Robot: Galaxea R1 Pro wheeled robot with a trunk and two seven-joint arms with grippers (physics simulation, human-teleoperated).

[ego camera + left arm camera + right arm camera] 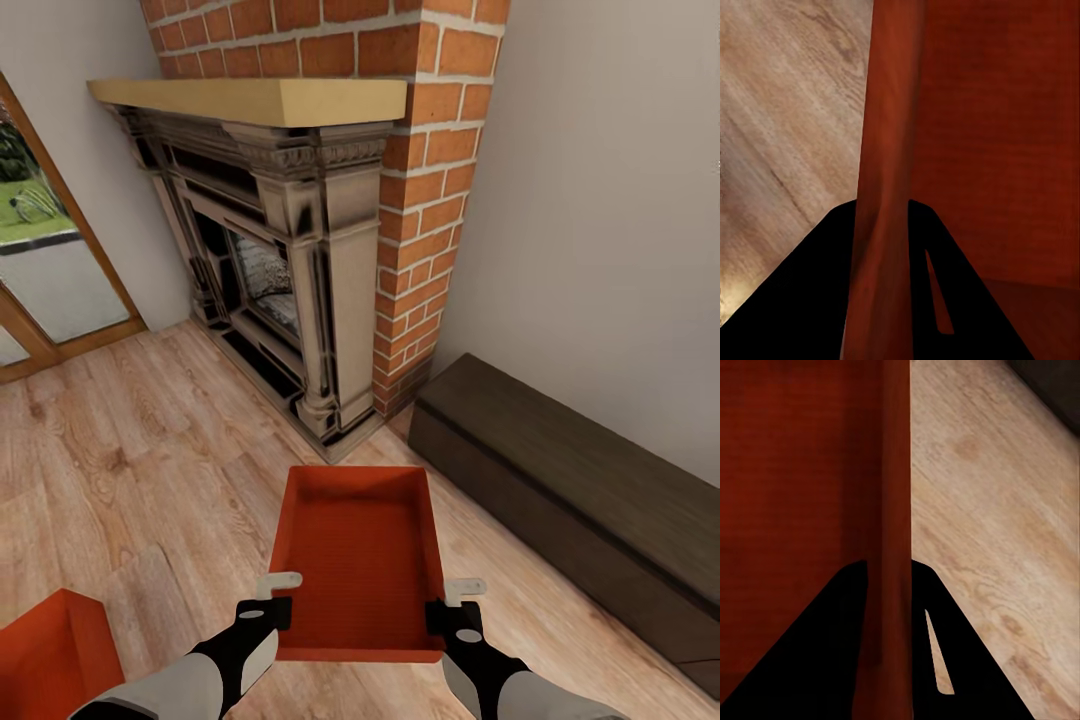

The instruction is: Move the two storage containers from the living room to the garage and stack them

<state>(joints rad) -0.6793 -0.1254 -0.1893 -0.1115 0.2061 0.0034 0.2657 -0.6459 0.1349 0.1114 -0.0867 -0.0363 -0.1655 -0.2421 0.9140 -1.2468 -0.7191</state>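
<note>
Room: the living room, with a light wood-plank floor (130, 450), a brick fireplace (300, 250) under a pale wooden mantel (250, 98), and a wood-framed glass door (45, 270) at the far left.

Held container: 1 orange-red storage container (360, 565), open side up and empty, sits between the 2 arms in front of the robot, with the fireplace base just beyond its far wall. Whether its base touches the floor cannot be told.

Left end effector (266, 600): closed on the container's left side wall near the near corner. In the left wrist view the left end effector (883, 255) has 1 dark finger (817, 300) outside the wall and the other inside, with the thin wall running up between them.

Right end effector (456, 606): clamped on the container's right side wall, level with the left one. In the right wrist view the right end effector (889, 615) straddles the wall the same way, with a finger (945, 660) over the wood planks and the other over the red interior.

Second container: the other orange-red container (50, 655) lies at the lower left corner of the head view, partly cut off, well apart from the held one.

Side furniture: a long, low, dark brown cabinet (580, 500) stands along the right wall, near the held container's right side.
</note>
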